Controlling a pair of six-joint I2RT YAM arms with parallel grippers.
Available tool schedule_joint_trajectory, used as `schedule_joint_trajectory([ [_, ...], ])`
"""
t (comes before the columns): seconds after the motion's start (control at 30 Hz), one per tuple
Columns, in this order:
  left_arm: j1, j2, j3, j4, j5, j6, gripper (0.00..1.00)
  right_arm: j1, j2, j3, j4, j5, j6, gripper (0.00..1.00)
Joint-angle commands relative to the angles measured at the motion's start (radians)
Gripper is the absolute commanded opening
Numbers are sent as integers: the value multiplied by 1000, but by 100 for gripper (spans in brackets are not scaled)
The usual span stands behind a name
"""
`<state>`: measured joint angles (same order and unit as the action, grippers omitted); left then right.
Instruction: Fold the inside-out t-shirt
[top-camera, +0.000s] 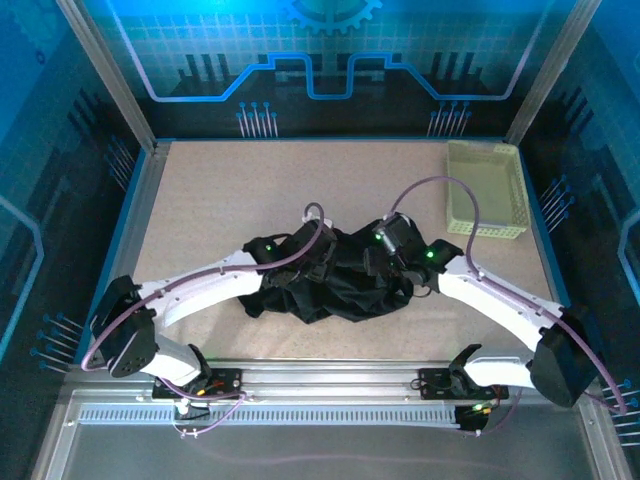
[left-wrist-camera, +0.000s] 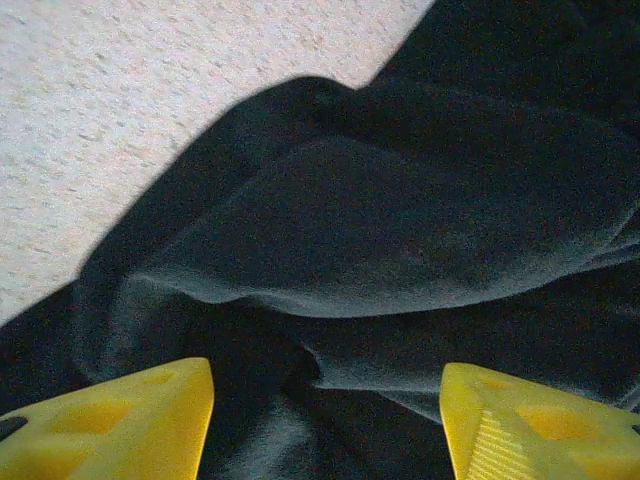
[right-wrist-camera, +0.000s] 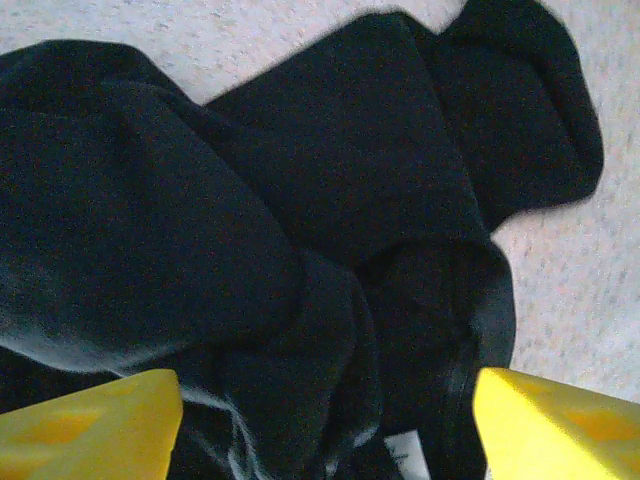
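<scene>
T-shirt (top-camera: 335, 290), black, crumpled in a heap mid-bench, with bare bench (top-camera: 220, 200) around it. Left hand (left-wrist-camera: 325, 410) released, jaws apart over a fold near the shirt's edge. Right hand (right-wrist-camera: 330, 415) released, jaws apart over bunched cloth. Basket (top-camera: 485, 190) in the far right corner, well apart.

1 black t-shirt (top-camera: 340, 288), 1 basket (top-camera: 486, 190), 2 grippers: left gripper (left-wrist-camera: 325, 400), right gripper (right-wrist-camera: 328, 400).
</scene>
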<state>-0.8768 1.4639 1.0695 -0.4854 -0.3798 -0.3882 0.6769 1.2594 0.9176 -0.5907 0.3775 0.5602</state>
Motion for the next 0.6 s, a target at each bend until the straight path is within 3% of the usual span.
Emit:
schedule_joint_trajectory([
  [0.0,2,-34,-147,183,68,-118,57,26,35,34,6,-47,-123,86],
  [0.2,48,-28,-270,283,126,-222,49,53,185,49,146,-177,-240,91],
  [0.43,48,-31,-392,309,147,-261,40,40,389,215,85,62,-223,88],
  [0.57,48,-66,-463,292,148,-282,37,-41,451,306,76,71,-203,83],
])
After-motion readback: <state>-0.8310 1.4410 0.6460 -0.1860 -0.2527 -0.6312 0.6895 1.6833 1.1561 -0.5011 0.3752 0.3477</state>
